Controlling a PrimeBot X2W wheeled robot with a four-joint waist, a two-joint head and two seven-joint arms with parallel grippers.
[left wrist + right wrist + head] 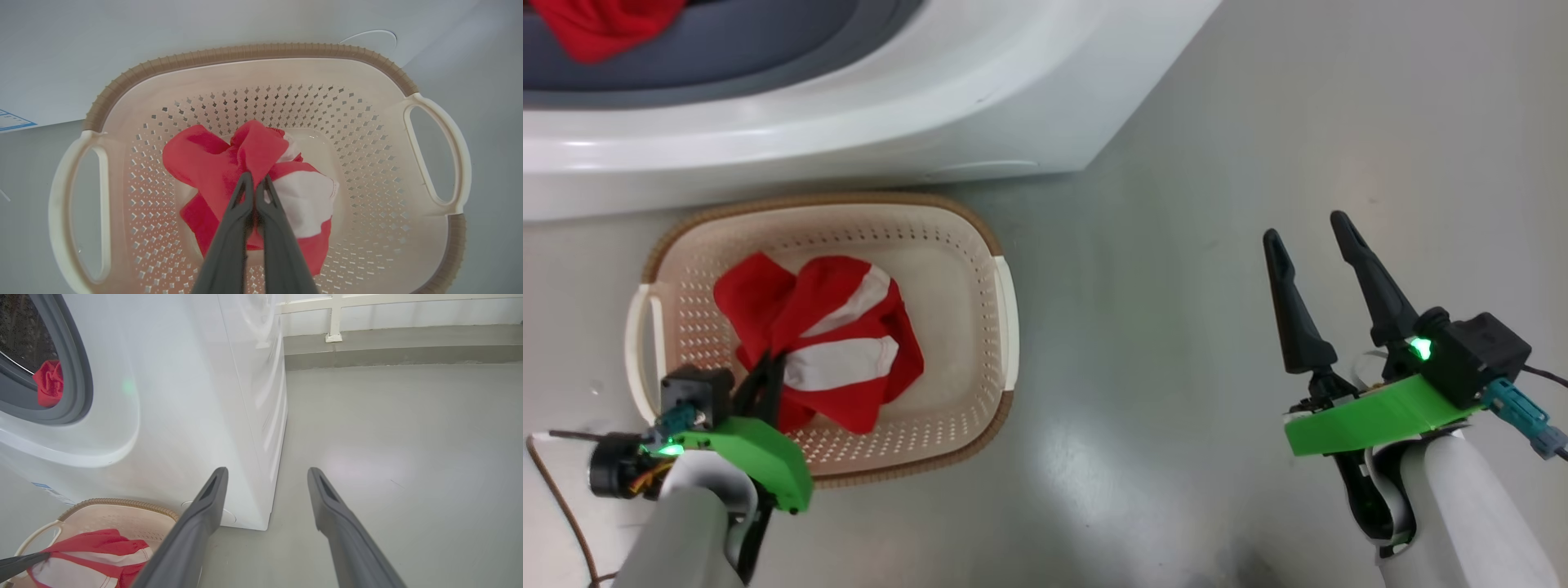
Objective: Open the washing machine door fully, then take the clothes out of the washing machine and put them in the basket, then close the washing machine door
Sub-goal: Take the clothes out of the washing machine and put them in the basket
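One basket (1005,310) stands on the grey floor (1176,245), just in front of the one white washing machine (931,122). It has two pale side handles (445,155), one at each end. In it lies one red-and-white bundle (833,327), crumpled toward the middle of the perforated base.

My left jaws are pressed together and pinch a raised red fold of that bundle; the two dark fingers (229,245) meet at their tips, with cloth caught between them. The bundle rests on the basket's base while I hold it.

A second red piece (605,28) lies at the grey rubber mouth of the machine (it shows too in my right wrist view (49,384), against the dark drum). That makes two pieces of clothing: one in the basket, one in the machine.

My right jaws are spread wide with nothing between them; their two fingers (1294,310) hang over bare floor, well apart from the basket and to its right.
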